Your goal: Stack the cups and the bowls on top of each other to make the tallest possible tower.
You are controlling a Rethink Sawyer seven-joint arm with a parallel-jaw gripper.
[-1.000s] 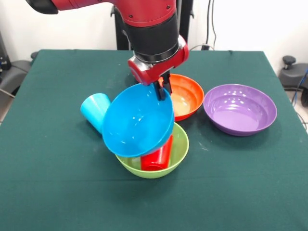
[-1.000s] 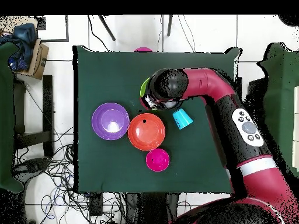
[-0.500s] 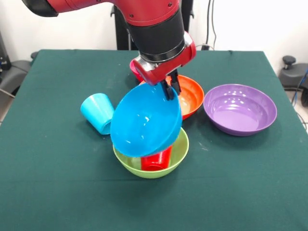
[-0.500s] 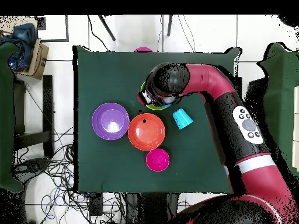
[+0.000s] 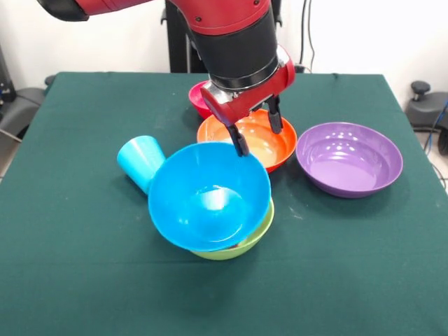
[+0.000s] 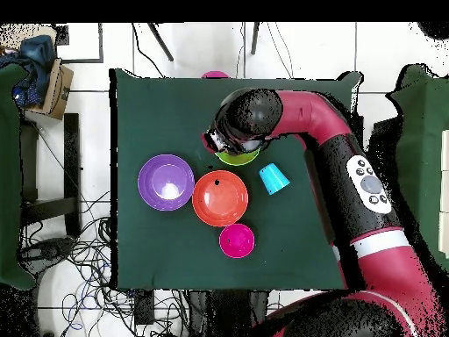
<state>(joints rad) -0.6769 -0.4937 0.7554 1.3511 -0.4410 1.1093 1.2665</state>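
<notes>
A blue bowl (image 5: 208, 204) sits upright, slightly tilted, on a lime green bowl (image 5: 253, 235), which shows only as a sliver under it. The red cup is hidden beneath the blue bowl. My gripper (image 5: 257, 131) hangs open just behind the blue bowl's far rim, holding nothing. One fingertip (image 5: 240, 145) is right at that rim. A light blue cup (image 5: 139, 162) lies on its side against the blue bowl's left. In the overhead view the arm covers most of the green bowl (image 6: 238, 159).
An orange bowl (image 5: 262, 140) lies behind the gripper. A purple bowl (image 5: 348, 159) sits to its right, and a small pink-red bowl (image 5: 198, 98) behind the arm. The overhead view shows the orange bowl (image 6: 220, 197), purple bowl (image 6: 166, 182), pink bowl (image 6: 237, 240) and blue cup (image 6: 274, 178).
The gripper has let go of the blue bowl, which dropped from a steep tilt to rest upright on the green bowl over the red cup. The gripper opened and drew back a little.
</notes>
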